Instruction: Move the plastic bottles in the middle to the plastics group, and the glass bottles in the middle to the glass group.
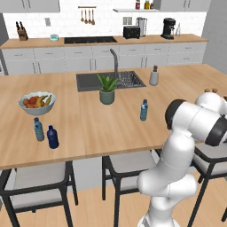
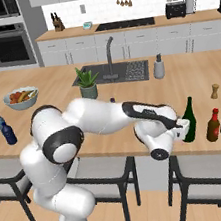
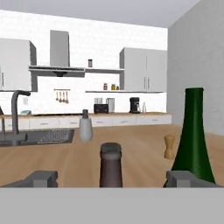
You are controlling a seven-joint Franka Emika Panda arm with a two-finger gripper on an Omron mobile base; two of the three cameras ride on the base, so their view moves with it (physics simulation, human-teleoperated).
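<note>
Only hand view: tool (image 3: 111, 180) straddling brown bottle (image 3: 110, 165), green bottle (image 3: 193, 136) beside

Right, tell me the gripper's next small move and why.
Probably ease the gripper back until its open fingers clear the dark brown bottle. In the hand view that bottle's top sits centred between the fingertips, already released, and the green wine bottle stands close by one finger, so go straight back.
</note>
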